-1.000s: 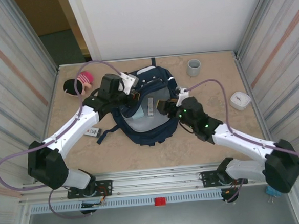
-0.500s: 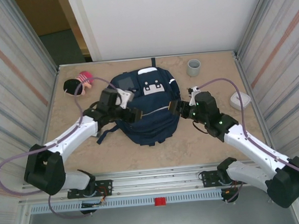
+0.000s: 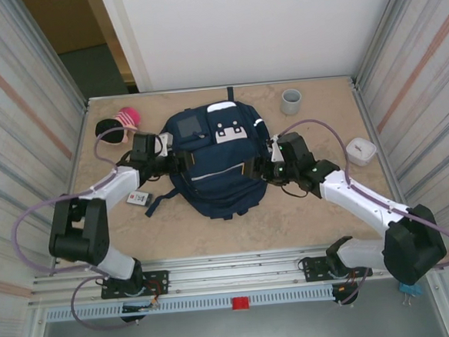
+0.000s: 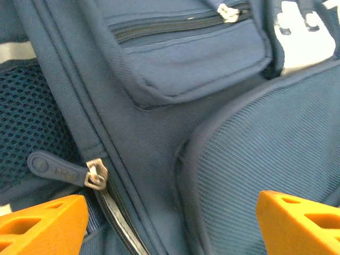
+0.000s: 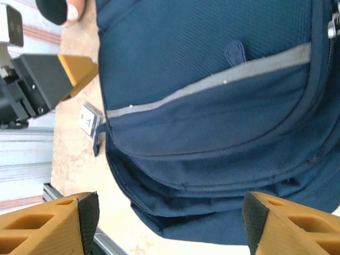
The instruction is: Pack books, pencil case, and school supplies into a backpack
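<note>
The navy backpack lies flat mid-table, its flap down, with white patches and a pale stripe on top. My left gripper is at its left side, open, fingers spread over the fabric beside a zipper pull and below the front pocket. My right gripper is at the backpack's right side, open, nothing between its fingers. One small white school supply piece lies on the table left of the backpack, the same piece showing in the right wrist view. The books and pencil case are hidden.
A grey cup stands at the back right. A rounded white box sits near the right wall. A pink and black object lies at the back left. Loose dark straps trail off the backpack's left side.
The backpack's flap, held open a second ago, has dropped shut. My left gripper has let go and opened, and both arms have drawn back to the backpack's sides.
</note>
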